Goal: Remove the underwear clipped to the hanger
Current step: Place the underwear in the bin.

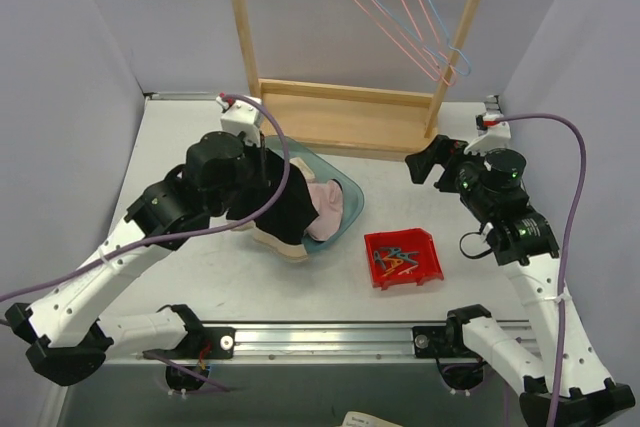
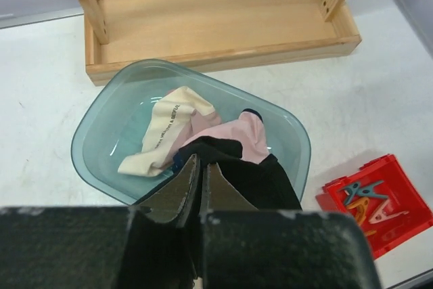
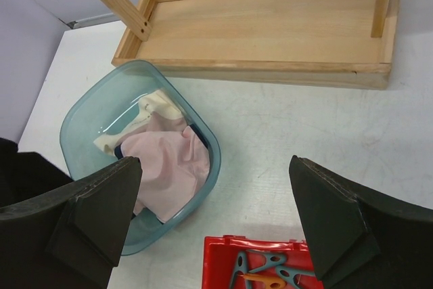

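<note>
Although the hangers (image 1: 405, 22) on the wooden rack (image 1: 340, 112) carry no cloth in the top view, the work is not quite closed. The black briefs (image 1: 285, 209) hang from the left jaws across the near rim of the teal basin (image 1: 352, 190), and their beige waistband (image 1: 282, 246) hangs in the air, above the desk (image 1: 300, 292) and that rim. I judge that this is the danger. If the jaws let go here, the weight of the hanging part may pull the whole piece over the rim and onto the desk. Carrying it further over the bowl first would be safer. A drag on the cloth could also shift the basin, which looks light. Inside the basin lies the pink underwear (image 1: 328, 205). The red tray (image 1: 371, 259) beside it holds only coloured clothespins (image 1: 397, 261). The right jaws are spread and hover apart from everything, near the base of the rack.

From the left wrist, the left jaws are pressed together on a fold of the black briefs (image 2: 260, 184), which drape toward the camera over the basin (image 2: 88, 133) wall. In the bowl I see the pink underwear (image 2: 243, 133) and a cream band (image 2: 169, 130) with small print. Whether that band belongs to a pink piece I cannot tell. The red tray (image 2: 330, 199) with its clothespins (image 2: 369, 197) shows at the right.

From the right wrist, the right jaws stand wide with nothing between them. Below are the basin (image 3: 74, 126), with the pink underwear (image 3: 169, 167) heaped in it, and the top wall of the red tray (image 3: 257, 241).
</note>
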Tool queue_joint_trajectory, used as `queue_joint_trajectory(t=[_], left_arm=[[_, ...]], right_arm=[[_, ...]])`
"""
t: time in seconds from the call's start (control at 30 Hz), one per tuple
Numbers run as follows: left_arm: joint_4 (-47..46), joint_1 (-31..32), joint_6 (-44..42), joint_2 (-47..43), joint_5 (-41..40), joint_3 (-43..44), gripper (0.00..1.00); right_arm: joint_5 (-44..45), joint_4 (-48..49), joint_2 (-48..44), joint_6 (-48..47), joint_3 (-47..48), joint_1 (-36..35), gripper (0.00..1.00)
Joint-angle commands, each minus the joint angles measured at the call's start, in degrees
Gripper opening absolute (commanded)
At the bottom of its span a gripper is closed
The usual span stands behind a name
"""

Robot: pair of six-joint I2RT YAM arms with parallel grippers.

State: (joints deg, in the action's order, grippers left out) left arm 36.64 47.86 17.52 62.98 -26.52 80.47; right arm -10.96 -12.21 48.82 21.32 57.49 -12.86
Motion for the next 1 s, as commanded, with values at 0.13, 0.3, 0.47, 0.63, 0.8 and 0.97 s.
queue_joint_trajectory(t=[0.13,0.3,0.47,0.63,0.8,0.97], left_arm=[[-16.74,-2.50,-12.49,3.81,1.21,-1.89,0.03],[-19.41,-7.50,-14.09,7.24,4.81,2.23,0.03],[-25.55,-11.90,-13.21,9.35,11.13,-0.74,0.03],[-31.28,-12.79,-12.42,11.89,18.87,-0.33,0.03],[-28.91,-13.14,-10.67,15.85,24.05,-0.22,0.03],[-32.51,-12.79,-3.11,13.31,26.52,-10.93,0.03]], right_arm=[[0.15,3.77,1.28,-0.05,-0.63,-0.50,0.96],[0.59,3.95,1.63,-0.49,-0.54,-0.50,0.97],[0.59,4.38,2.25,-0.23,-0.72,-0.50,0.97],[0.50,4.65,2.86,-0.49,-0.98,-0.41,0.98],[0.85,4.65,2.42,-0.75,-1.24,-0.41,0.98],[0.68,4.65,2.51,-0.84,-1.51,-0.50,0.99]])
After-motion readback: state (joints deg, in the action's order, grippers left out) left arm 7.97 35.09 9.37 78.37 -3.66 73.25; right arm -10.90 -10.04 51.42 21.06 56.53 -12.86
